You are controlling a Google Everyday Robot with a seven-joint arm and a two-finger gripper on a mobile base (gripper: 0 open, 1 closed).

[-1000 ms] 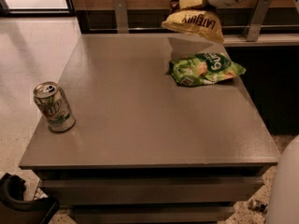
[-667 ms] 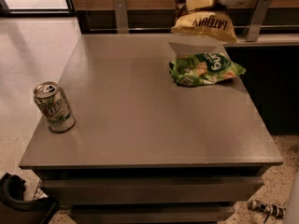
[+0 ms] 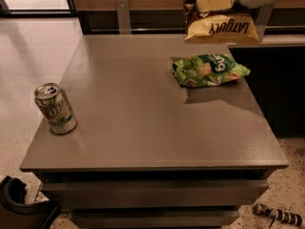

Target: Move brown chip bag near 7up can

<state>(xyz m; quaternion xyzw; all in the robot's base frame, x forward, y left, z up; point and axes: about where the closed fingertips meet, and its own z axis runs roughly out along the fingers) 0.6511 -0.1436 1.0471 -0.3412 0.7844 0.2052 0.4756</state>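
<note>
Two task things: 7up can (image 3: 55, 109) at far left, brown chip bag (image 3: 224, 28) at far right, well apart.
7up can: upright on the table (image 3: 143, 118), close to its left edge, nothing touching it.
Table middle: bare grey surface between the can and the bags.
Green chip bag (image 3: 209, 69): lying flat near the table's right rear corner; not part of the job, and it sits just below the lifted bag.
Brown chip bag: off the table, hanging in the air above the right rear edge, pale yellow end with lettering turned toward the camera.
Gripper (image 3: 208, 3): at the top right, above the table's far edge, its pale fingers clenched on the upper part of the brown chip bag.
Done: the bag looks picked up and clear of the surface.
Left: by my reading, nearly all of the travel, carrying the bag across the table's full width to the left, setting it down beside the can without knocking it, then letting go.
Progress: early; grasp and lift achieved, transport and placement not yet done.
</note>
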